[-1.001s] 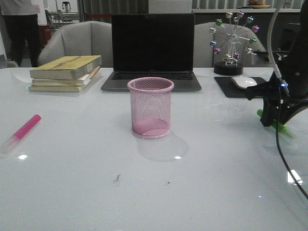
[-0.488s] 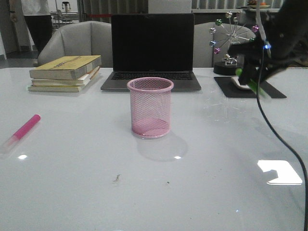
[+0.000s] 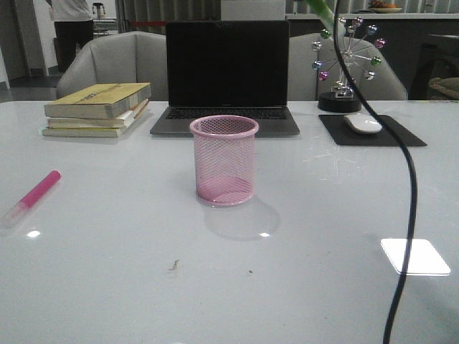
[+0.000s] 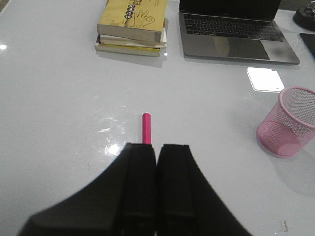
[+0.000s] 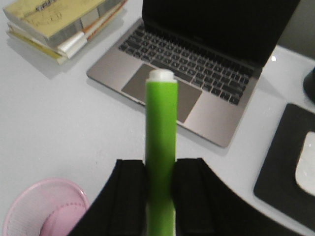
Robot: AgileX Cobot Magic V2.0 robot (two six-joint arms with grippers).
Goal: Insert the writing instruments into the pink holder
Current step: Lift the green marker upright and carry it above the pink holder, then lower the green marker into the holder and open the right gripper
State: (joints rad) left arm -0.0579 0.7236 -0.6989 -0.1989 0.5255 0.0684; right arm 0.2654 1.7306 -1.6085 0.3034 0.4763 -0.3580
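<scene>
The pink holder [image 3: 224, 159] stands upright at the table's middle, nothing inside it. My right gripper [image 5: 161, 164] is shut on the green marker [image 5: 161, 123], high above the table in front of the laptop; the holder [image 5: 44, 209] lies below and to one side. In the front view only the green marker's tip [image 3: 320, 8] shows at the top edge. The magenta marker [image 3: 32, 197] lies flat at the far left. My left gripper [image 4: 157, 146] is shut and holds nothing, hovering high above the table, with the holder [image 4: 290, 123] off to the side.
A laptop [image 3: 227, 72] stands open behind the holder, a stack of books [image 3: 97, 107] at back left. A mouse [image 3: 363, 123] on a black pad and a ferris-wheel ornament [image 3: 347, 64] sit at back right. A black cable [image 3: 409, 179] hangs down the right side.
My right gripper has risen from the table's right side with the green marker, moving up and left until it left the top of the front view. The magenta marker and holder stayed put.
</scene>
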